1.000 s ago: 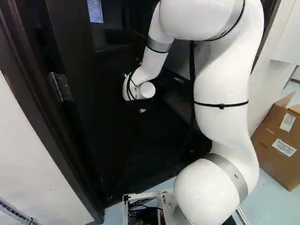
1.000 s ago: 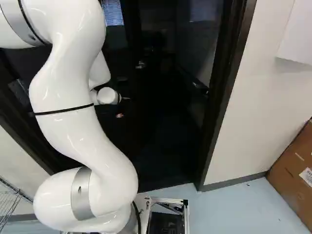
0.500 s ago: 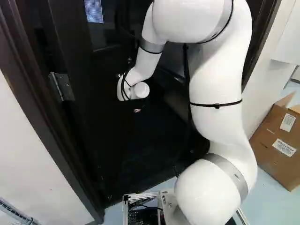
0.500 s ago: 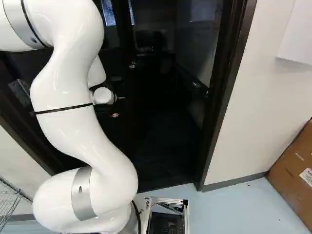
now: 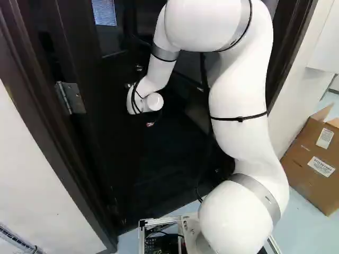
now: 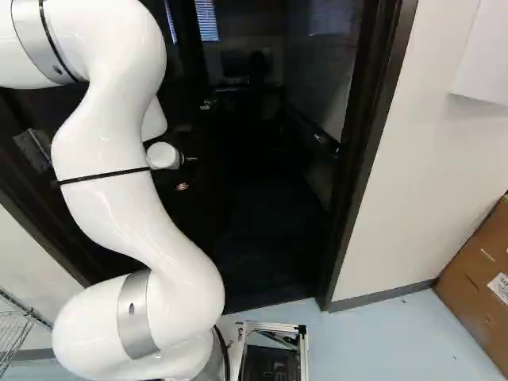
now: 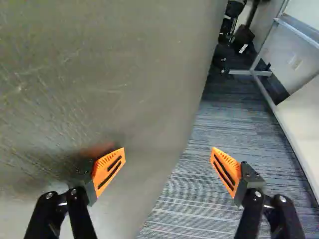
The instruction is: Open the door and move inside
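Showing the end effector [image 6: 182, 186] low on the far side of the arm [image 5: 241, 100], at the door [image 5: 119, 137]. In the wrist view, looking along the end effector [image 7: 168, 149] and finding it spread wide and gripping nothing. Reaching one orange pad [image 7: 107, 172] to the door's smooth, grey-brown face, touching it or just beside it; impossible to tell which. Pointing the other pad [image 7: 227, 172] out past the door's edge, apart from the door and over the carpet [image 7: 184, 199]. Running that edge between the two pads.

Around the first pad, spreading a dark smudge of shadow and a reddish reflection over the door's face, with pale scratches farther off. In the base views, seeing the door partly open, swung away from the arm, hung on a hinge [image 5: 71, 98] well apart from the end effector. Across the opening from the end effector, rising up the other side of the doorway, a dark frame [image 6: 369, 159].

Ahead of the end effector, beyond the door's edge, stretching striped, blue-grey carpet to black things [image 7: 241, 35] and a pale panel [image 7: 299, 64] by a metal rail [image 7: 264, 92]. Deeper in the room, well past the end effector, making out a desk [image 6: 232, 87] and a chair [image 6: 258, 67], both dim. On the arm's side of the doorway, standing well apart from the end effector, a cardboard box [image 5: 307, 169] on pale floor [image 6: 381, 341].
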### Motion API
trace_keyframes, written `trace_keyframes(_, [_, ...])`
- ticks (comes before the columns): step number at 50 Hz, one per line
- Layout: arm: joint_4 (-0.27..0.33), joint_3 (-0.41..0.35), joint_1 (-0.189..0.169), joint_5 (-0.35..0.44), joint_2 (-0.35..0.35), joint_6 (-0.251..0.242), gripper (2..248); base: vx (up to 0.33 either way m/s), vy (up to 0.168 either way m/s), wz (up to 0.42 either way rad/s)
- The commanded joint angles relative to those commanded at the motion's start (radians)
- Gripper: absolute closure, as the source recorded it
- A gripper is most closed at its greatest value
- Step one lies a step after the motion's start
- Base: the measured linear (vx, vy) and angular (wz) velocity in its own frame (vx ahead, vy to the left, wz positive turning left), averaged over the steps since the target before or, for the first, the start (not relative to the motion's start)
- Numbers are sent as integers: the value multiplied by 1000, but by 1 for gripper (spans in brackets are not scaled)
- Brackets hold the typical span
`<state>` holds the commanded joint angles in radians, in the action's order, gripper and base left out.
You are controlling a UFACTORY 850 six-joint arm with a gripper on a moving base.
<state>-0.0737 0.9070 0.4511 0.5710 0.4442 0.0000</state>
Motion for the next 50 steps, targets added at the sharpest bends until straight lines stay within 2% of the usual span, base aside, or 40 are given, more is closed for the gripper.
trace_keyframes(50, [54,64,73,0,49,0,3,0,0,0])
